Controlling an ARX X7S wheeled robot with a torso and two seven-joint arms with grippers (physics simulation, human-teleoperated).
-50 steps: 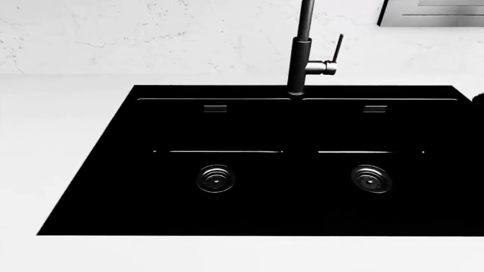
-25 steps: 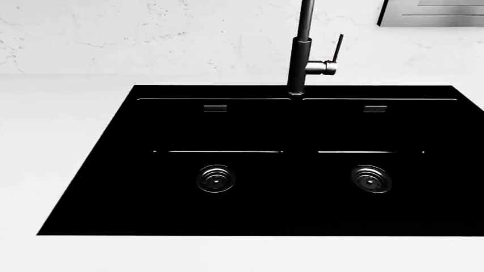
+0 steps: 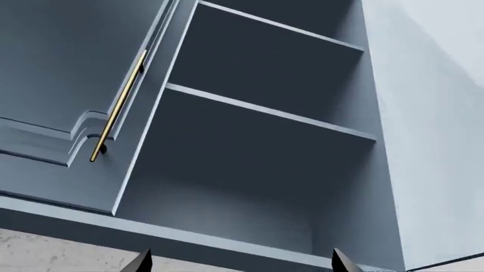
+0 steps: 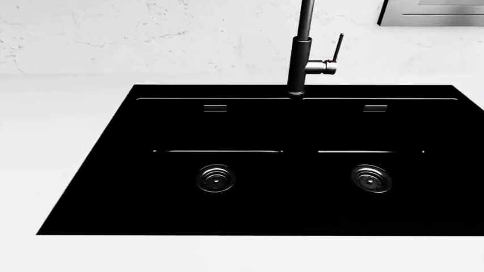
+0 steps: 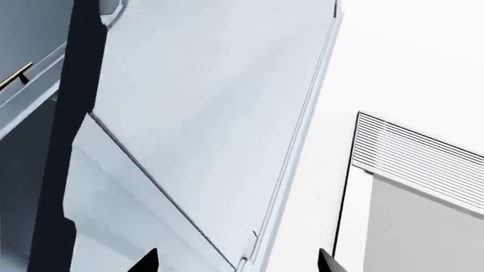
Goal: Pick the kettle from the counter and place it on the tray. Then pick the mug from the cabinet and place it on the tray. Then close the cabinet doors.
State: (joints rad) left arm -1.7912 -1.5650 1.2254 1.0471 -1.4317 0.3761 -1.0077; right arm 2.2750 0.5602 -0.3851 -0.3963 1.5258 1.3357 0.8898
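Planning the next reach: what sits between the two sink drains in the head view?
Only the black sink itself: between the left drain and the right drain the head view shows just dark sink surface, in line with the faucet behind. No objects show there.

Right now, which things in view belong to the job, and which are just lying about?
Job:
counter
cabinet, shelves bare where visible
closed cabinet door with brass handle

Not the job:
black double sink
faucet
marbled wall
vent grille

Kettle, tray, mug: not in view.
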